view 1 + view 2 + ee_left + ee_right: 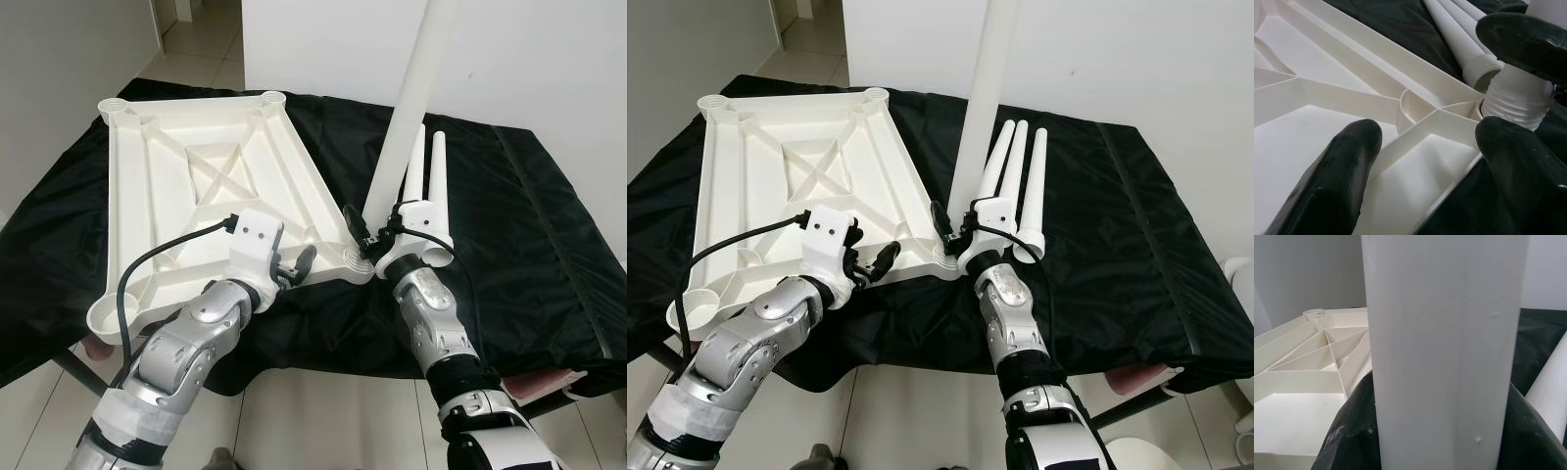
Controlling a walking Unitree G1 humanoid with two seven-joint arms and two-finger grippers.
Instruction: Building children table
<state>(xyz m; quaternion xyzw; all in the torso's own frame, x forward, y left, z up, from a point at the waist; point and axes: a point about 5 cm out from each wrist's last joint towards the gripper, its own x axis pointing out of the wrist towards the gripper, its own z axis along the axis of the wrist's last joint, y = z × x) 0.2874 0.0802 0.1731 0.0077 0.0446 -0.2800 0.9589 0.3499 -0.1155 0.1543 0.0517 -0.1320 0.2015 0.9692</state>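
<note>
White plastic tabletop (196, 186): ribbed underside up, lying on the black cloth, filling the left half and centre of the left eye frame; round leg sockets at its corners
Black cloth (529, 235): spread over the work surface, reaching across to the right of the frame
Upright white plastic leg (411, 98): a long round tube rising from the tabletop's near right corner, at the centre of the frame, up past the top edge, leaning slightly right; in the left wrist view its threaded end (1518, 100) sits in the corner socket
Spare white tapered legs (1019, 181): three lying side by side on the cloth just right of the upright leg, thin ends toward the top of the frame
Right gripper (364, 238): at the foot of the upright leg, centre of the frame, its black fingers closed around the tube near the threads; the tube runs straight up the middle of the right wrist view
Left gripper (294, 266): lower centre-left of the frame, at the tabletop's near edge beside that same corner; fingers (1332, 181) apart, one resting on the ribbed underside, the other past the edge
Floor (323, 421): pale tiles along the bottom of the frame
</note>
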